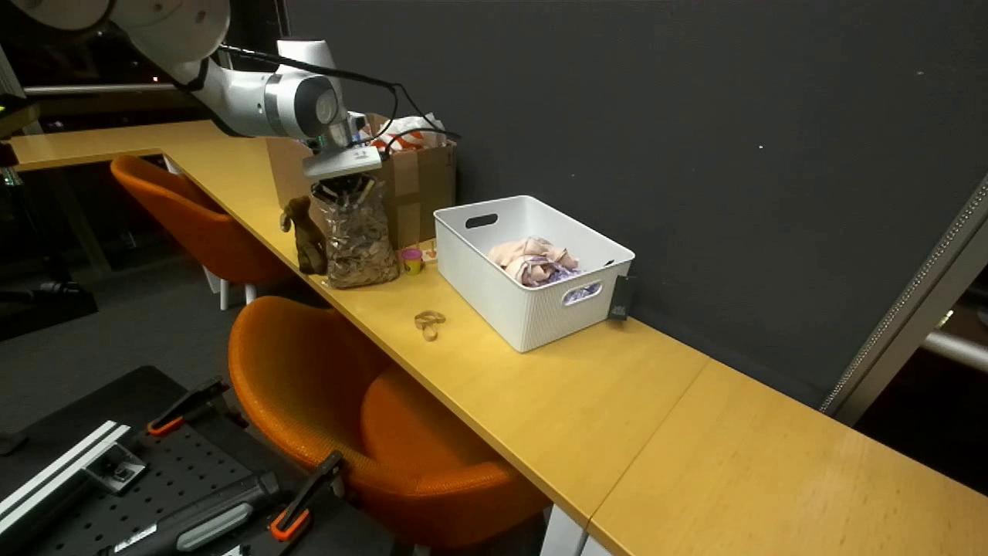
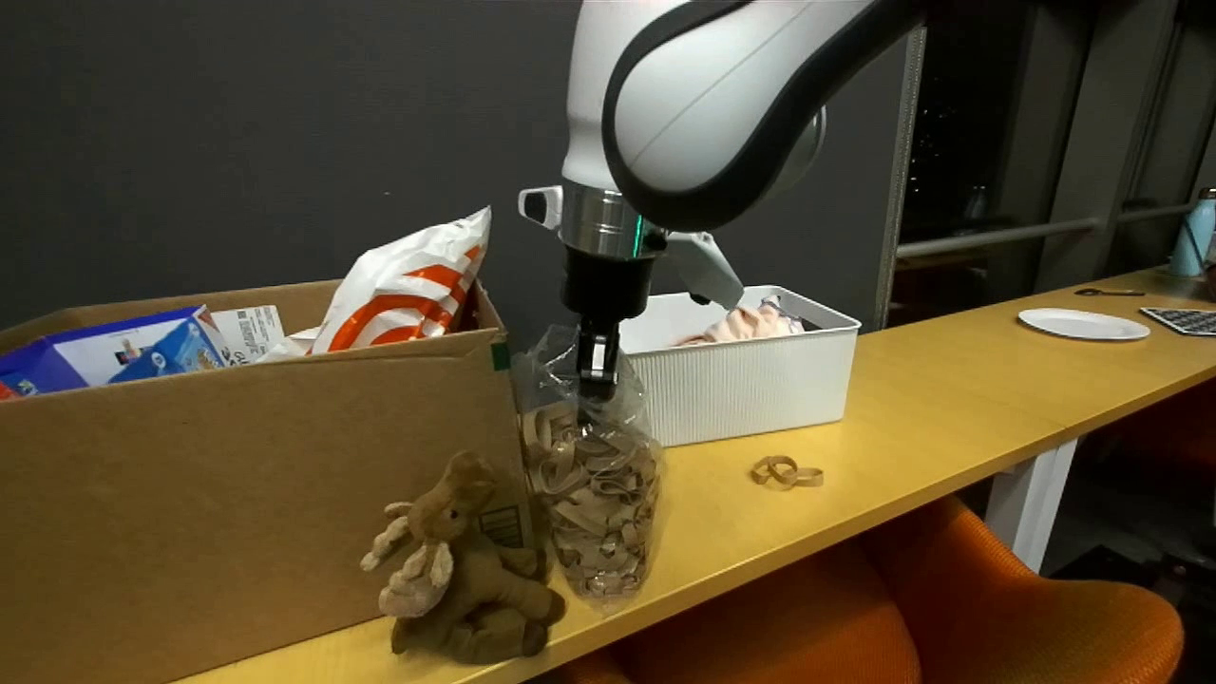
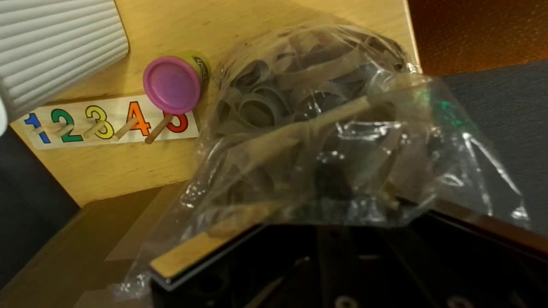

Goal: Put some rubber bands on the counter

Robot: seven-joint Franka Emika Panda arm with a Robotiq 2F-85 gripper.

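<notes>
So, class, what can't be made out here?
In an exterior view: whether the pincer grips anything, veiled by the plastic bag.
In both exterior views: bagged rubber bands, their number; they overlap.
Wrist view: top of digit 5, behind the purple lid.
Wrist view: most of the white bin, off-frame.

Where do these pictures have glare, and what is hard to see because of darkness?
Wrist view: white and green glints on the clear bag, partly veiling the rubber bands inside; in an exterior view, a soft sheen on the counter; in an exterior view, the window is nearly black.
</notes>
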